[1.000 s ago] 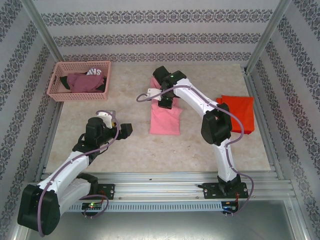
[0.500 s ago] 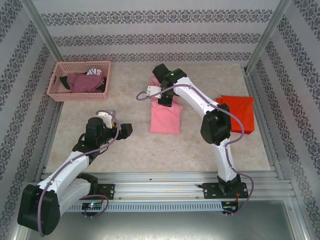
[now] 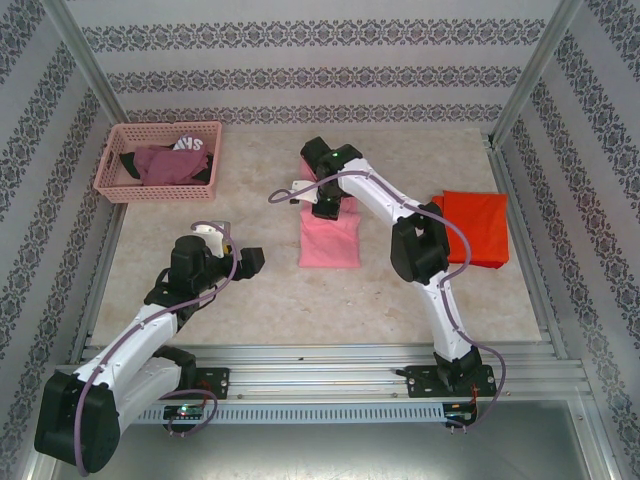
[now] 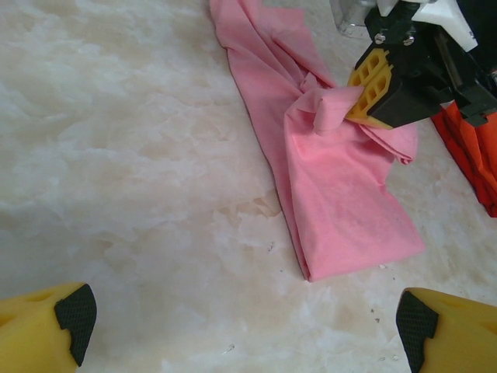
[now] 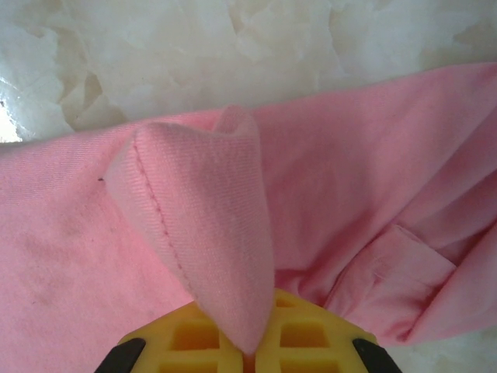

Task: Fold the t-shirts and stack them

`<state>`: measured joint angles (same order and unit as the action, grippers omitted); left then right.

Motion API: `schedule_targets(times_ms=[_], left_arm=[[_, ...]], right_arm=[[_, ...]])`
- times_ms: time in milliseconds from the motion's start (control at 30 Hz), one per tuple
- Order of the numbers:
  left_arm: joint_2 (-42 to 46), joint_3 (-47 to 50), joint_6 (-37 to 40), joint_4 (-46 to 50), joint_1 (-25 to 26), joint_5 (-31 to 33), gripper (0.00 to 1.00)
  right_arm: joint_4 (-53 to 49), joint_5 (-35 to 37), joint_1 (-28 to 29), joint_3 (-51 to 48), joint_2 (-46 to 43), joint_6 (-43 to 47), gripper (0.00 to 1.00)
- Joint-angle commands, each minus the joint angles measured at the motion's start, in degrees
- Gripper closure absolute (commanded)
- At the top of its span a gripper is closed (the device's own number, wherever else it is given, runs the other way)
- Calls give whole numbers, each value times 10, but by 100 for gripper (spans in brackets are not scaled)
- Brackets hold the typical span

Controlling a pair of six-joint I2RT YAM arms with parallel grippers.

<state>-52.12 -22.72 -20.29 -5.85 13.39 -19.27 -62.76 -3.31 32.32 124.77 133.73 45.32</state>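
**A thin pinch on loose cloth: the fold could slip**

We see the right gripper [image 3: 325, 205] closed on a small hemmed peak of the pink t-shirt [image 3: 330, 240]. The shirt lies as a narrow, partly folded strip on the table [image 3: 300, 310], to the right of the basket [image 3: 160, 127] and a little nearer the arm bases. The orange-red t-shirt [image 3: 478, 228] sits folded much farther right of the basket, well apart from the pink one. The left gripper [image 3: 238, 262] hovers nearer the bases than the basket, its fingers spread wide and holding nothing.

We judge the hold to be thin: in the right wrist view only a tip of cloth sits between the pads [image 5: 178, 342]. A quick pull could slide that tip out and drop the end in a crumple. A drag could carry the whole strip along, since nothing pins its near end. The layers bunched beside the pinch may also fold crooked, leaving a lopsided bundle to stack.
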Motion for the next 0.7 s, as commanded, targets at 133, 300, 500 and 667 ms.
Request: schedule_targets(times_ms=[133,300,500,667], left_arm=[[9,7,6,6,-4,0,0],[14,5,5,12,-4,1,0],[15,1,3,14,-4,0,0],[14,-5,0,16,-4,-2,0]], right_arm=[[-1,-7,-10,19,17,-15,90],[12,-6,-12,11,-2,-24,76],[130,-73,-22,-97,-100,-68,19],[253,-115,-39,-214,-187,-112,14]])
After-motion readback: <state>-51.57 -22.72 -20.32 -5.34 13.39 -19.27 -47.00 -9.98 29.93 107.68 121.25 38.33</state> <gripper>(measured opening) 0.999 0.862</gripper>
